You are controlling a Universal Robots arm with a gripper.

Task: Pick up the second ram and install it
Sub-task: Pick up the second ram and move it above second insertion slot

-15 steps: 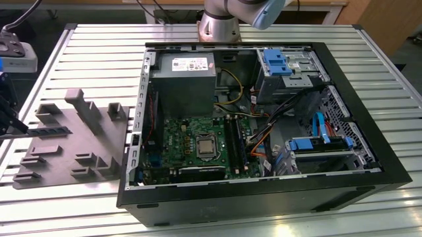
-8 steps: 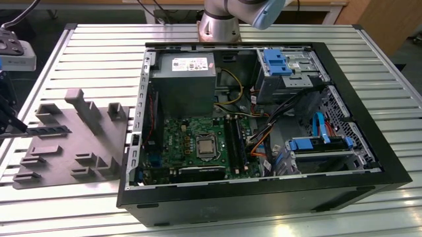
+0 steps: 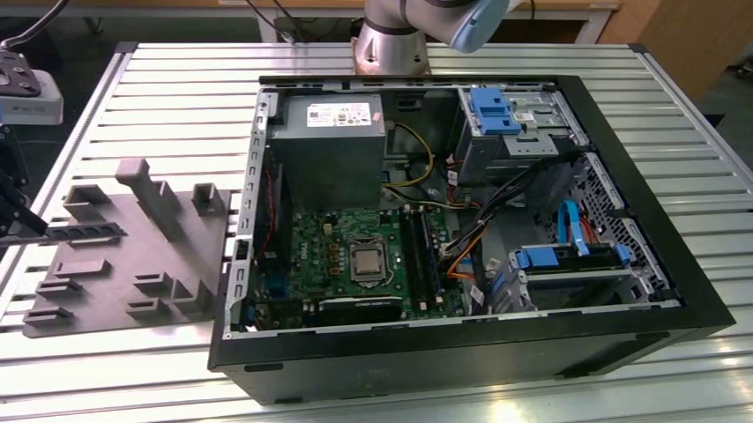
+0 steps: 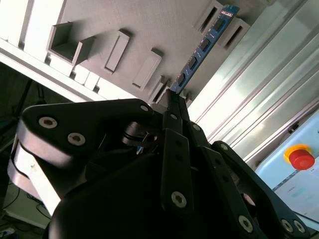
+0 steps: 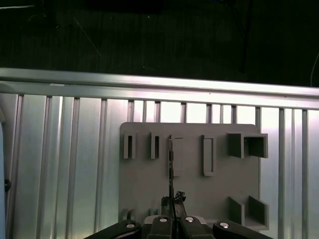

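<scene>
Over at the exterior view's left edge of the desk (image 3: 176, 97), the end effector (image 4: 174, 102) is clenched on one end of the second ram (image 4: 202, 47). In the second wrist view its black fingers (image 4: 175, 149) come together to a point right where the blue-green board begins. From there the stick runs straight out and away from the fingertips, with its long axis across the line of the end effector itself.

The far end of the stick lies among the raised blocks of the grey tray (image 3: 118, 282). I cannot tell whether it sits in its holder or has come clear of it. The first wrist view shows the stick edge-on, a thin dark line standing upright over the tray and rising from between the closed fingertips.

The open computer case (image 3: 659, 291) lies well apart from the stick, toward the exterior view's right. The memory slots (image 3: 421, 256) on the motherboard (image 3: 317, 247) sit deep inside the case. In the exterior view the stick lies roughly left to right, while the long black slots run up and down the picture. As I judge it, the stick's long axis lies about crosswise to the slots and the whole width of the tray away from them.
</scene>
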